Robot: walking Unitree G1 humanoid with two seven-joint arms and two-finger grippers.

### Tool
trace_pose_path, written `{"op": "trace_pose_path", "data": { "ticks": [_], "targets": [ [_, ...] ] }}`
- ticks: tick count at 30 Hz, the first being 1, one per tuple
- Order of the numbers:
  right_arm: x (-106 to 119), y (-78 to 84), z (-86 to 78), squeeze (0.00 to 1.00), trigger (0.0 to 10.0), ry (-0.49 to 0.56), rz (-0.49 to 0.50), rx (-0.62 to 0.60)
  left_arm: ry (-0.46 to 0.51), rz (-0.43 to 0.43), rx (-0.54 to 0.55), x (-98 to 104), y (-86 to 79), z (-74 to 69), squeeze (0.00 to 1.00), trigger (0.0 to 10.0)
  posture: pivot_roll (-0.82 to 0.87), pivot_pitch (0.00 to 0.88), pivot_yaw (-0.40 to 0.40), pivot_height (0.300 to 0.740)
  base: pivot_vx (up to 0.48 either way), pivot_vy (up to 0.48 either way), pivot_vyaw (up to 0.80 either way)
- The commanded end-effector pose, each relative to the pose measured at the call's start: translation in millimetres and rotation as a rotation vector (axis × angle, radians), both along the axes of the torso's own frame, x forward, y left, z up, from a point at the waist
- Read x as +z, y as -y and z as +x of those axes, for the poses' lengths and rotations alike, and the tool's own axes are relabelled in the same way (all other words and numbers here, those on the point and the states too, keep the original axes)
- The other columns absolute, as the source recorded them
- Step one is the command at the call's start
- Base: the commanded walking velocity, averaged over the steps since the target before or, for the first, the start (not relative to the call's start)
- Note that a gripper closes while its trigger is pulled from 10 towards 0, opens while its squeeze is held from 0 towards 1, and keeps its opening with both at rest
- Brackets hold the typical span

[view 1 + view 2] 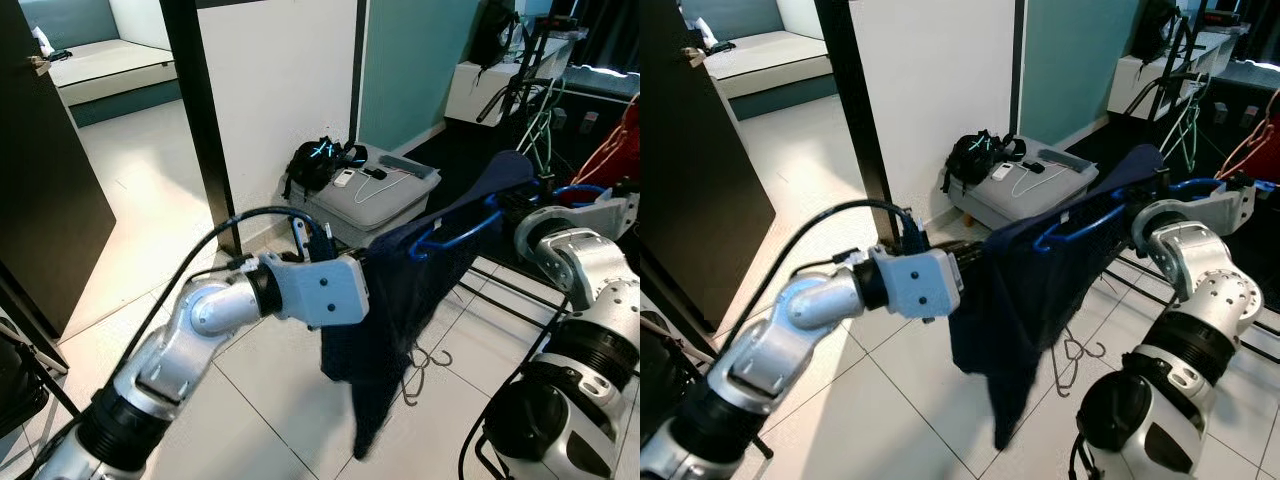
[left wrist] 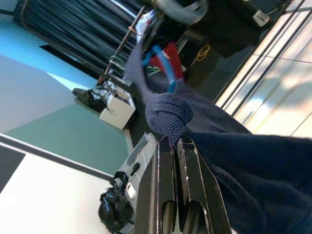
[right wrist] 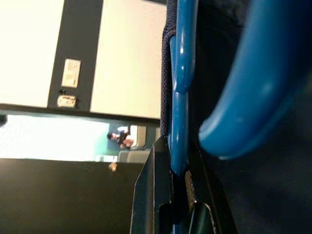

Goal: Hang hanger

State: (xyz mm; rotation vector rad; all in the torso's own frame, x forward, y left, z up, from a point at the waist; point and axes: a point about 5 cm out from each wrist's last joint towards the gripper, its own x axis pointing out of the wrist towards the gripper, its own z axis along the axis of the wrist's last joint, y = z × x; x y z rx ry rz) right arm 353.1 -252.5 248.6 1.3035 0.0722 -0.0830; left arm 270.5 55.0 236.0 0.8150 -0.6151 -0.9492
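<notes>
Right hand [image 3: 178, 170]: fingers closed tight on the blue hanger [image 1: 455, 235], the plastic bar pinched between them in the right wrist view. The hanger is held in the air at chest level, well above the floor, with a dark navy garment [image 1: 400, 300] draped over it.

Left hand [image 2: 175, 146]: fingers pressed together on a bunched fold of the same garment, at its edge nearest the left arm. The cloth is stretched between the two hands and its lower part hangs free, the hem clear of the white tiled floor [image 1: 260, 400].

Surroundings: a loose wire hanger [image 1: 425, 360] lies on the tiles just below and behind the hanging cloth. A black pillar [image 1: 205, 130] and white wall panel stand behind the left arm. A grey storage box [image 1: 375, 200] sits against the teal wall, with a black bag [image 1: 320, 160] and small devices on its lid. Dark metal rails [image 1: 510, 295] run along the floor beside the right arm. Further hangers, red and green, are bunched on a rack [image 1: 545, 100] behind the right hand. Open tiled floor lies on the left side, towards the bed [image 1: 105, 65].
</notes>
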Motion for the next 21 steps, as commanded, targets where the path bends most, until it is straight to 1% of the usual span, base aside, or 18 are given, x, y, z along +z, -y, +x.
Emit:
{"op": "trace_pose_path", "data": {
  "ticks": [1, 2, 3, 5, 6, 14, 19, 21],
  "targets": [
    [14, -13.3, 3.1, 0.00, 10.0, 0.063, 0.033, 0.068, 0.027, -0.006, -0.007, 1, 2.6, -4.5, 0.00, 10.0, -0.05, 0.000, 0.006, 0.740, 0.000, 0.000, 0.00],
    [14, -13.3, 3.1, 0.00, 10.0, 0.063, 0.033, 0.068, 0.027, -0.006, -0.007, 1, 2.6, -4.5, 0.00, 10.0, -0.05, 0.000, 0.006, 0.740, 0.000, 0.000, 0.00],
    [17, -20.2, 4.1, 0.00, 10.0, 0.084, 0.052, 0.097, 0.034, -0.004, -0.006, 0, 4.2, -4.8, 0.00, 10.0, -0.06, 0.000, 0.005, 0.740, 0.000, 0.000, 0.00],
    [17, -20.2, 4.1, 0.00, 10.0, 0.084, 0.052, 0.097, 0.034, -0.004, -0.006, 0, 4.2, -4.8, 0.00, 10.0, -0.06, 0.000, 0.005, 0.740, 0.000, 0.000, 0.00],
    [18, -23.0, 4.6, 0.00, 10.0, 0.094, 0.066, 0.102, 0.041, -0.002, -0.007, 0, 5.5, -4.9, 0.00, 10.0, -0.06, 0.000, 0.005, 0.740, 0.000, 0.000, 0.00],
    [21, -23.7, 6.3, 0.00, 10.0, 0.105, 0.095, 0.064, 0.055, 0.002, -0.020, -2, 11.4, -7.5, 0.00, 10.0, -0.06, 0.000, 0.006, 0.740, 0.000, 0.000, 0.00],
    [22, -23.0, 6.7, 0.00, 10.0, 0.106, 0.099, 0.058, 0.055, 0.007, -0.022, -3, 11.6, -8.3, 0.00, 10.0, -0.06, 0.000, 0.005, 0.740, 0.000, 0.000, 0.00],
    [24, -21.6, 7.0, 0.00, 10.0, 0.116, 0.106, 0.057, 0.059, 0.023, -0.007, -5, 8.0, -7.0, 0.00, 10.0, -0.06, 0.000, 0.005, 0.740, 0.000, 0.000, 0.00]
  ]
}}
